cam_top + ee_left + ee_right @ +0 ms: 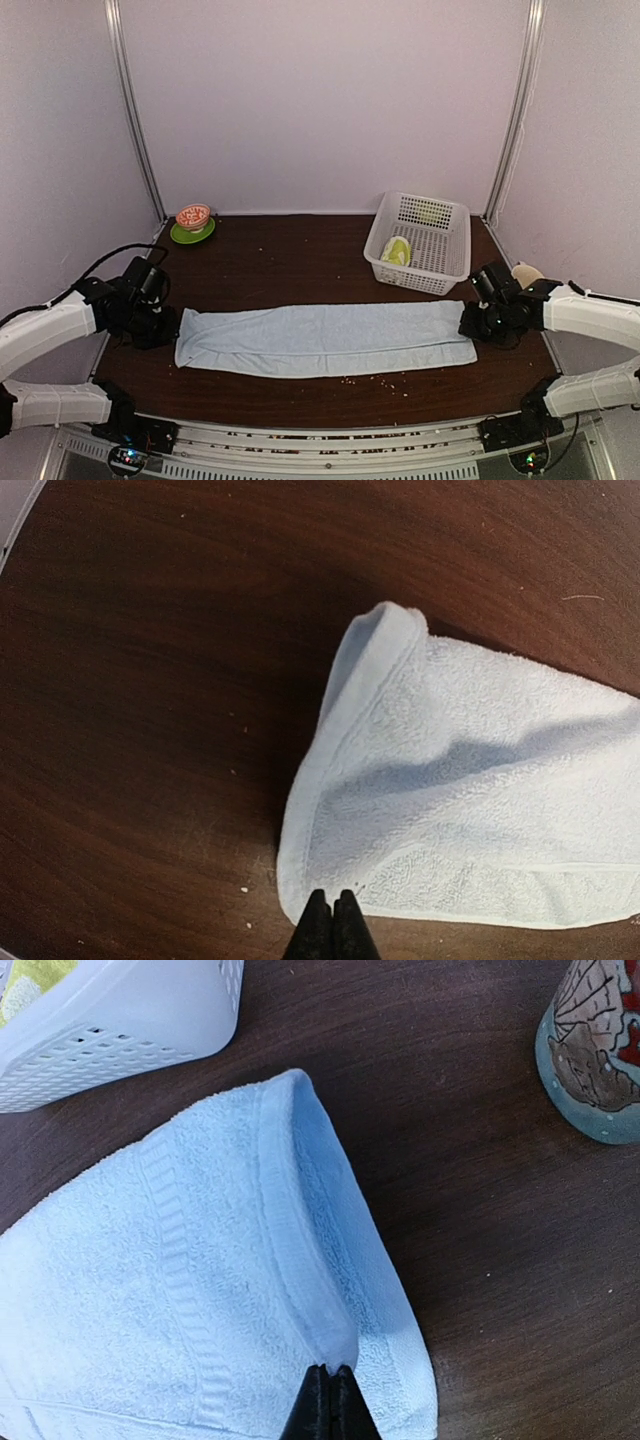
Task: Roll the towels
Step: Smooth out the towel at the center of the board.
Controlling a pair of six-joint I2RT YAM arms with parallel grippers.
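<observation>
Since the blue towel (325, 340) lies flat and unrolled across the table (290, 260) from nine to three o'clock in the top view, the step in hand looks like taking hold of its ends. The left gripper (165, 328) sits at the nine o'clock end and the right gripper (472, 325) at the three o'clock end. The yellow-green towel (397, 250) is already in the basket (445, 245) at one o'clock. A bowl (193, 215) on a green plate (190, 235) stands well apart at eleven o'clock.

From the left wrist, the fingers are pressed together on the towel's near corner at six o'clock, and the hem rises off the wood.

From the right wrist, the fingers pinch the lifted end hem at six o'clock. The basket at eleven o'clock and a cup (595, 1050) at two o'clock crowd this end. Next, I judge, one end must be turned over evenly and rolled toward the other, staying off the basket.
</observation>
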